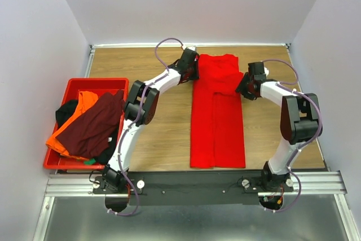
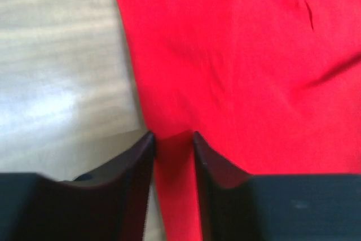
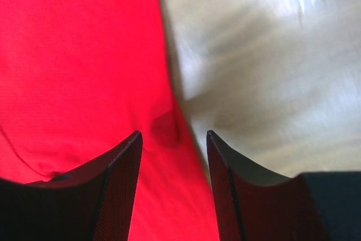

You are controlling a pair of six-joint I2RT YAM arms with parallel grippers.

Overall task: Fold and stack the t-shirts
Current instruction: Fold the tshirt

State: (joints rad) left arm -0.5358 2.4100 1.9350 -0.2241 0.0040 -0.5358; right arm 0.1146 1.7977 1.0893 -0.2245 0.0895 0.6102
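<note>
The bright red t-shirt [image 1: 217,122] lies in a long narrow strip down the middle of the table, its sides folded inward. My left gripper [image 1: 193,70] is at the shirt's far left edge. In the left wrist view [image 2: 173,135] its jaws stand narrow with red cloth [image 2: 237,55] between them. My right gripper [image 1: 243,87] is at the far right edge. In the right wrist view [image 3: 174,132] its jaws stand apart over the cloth edge [image 3: 79,55], beside a small pucker. The maroon [image 1: 93,125], orange [image 1: 84,101] and black [image 1: 66,110] t-shirts lie heaped in the crate.
The red plastic crate [image 1: 98,81] stands at the table's left side. Walls close in the table at the back and on both sides. Bare wood [image 1: 163,134] shows between the crate and the red shirt, and to the right of the shirt [image 1: 265,134].
</note>
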